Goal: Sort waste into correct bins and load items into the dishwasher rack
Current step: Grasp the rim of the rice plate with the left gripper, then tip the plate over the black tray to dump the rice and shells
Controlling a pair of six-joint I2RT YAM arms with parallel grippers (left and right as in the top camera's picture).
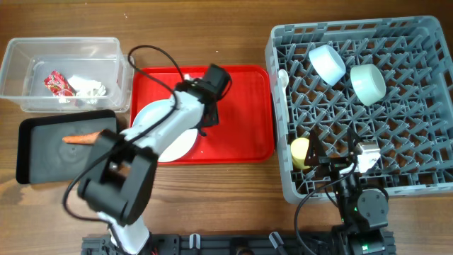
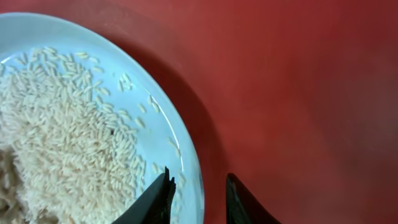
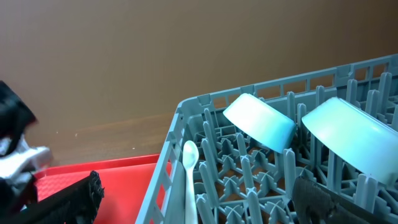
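The step in hand looks to be the plate (image 2: 158, 134): it lies on the red tray (image 1: 244, 106), heaped with rice (image 2: 62, 137), and is the only dish outside the rack (image 1: 425, 113). The left end effector (image 2: 198, 183) is partly open, its fingers astride the plate's rim, one over the inside, one over the tray, pinching nothing. The next move probably calls for closing on the rim, lifting, and tipping the rice into a bin, likely the black tray (image 1: 39, 159) holding the carrot (image 1: 81, 138), then carrying the plate to the rack. The right end effector (image 3: 198, 183) is spread and empty at the rack's near edge; bowls (image 1: 327, 62), cup (image 1: 301, 151) and spoon (image 1: 282, 76) sit inside
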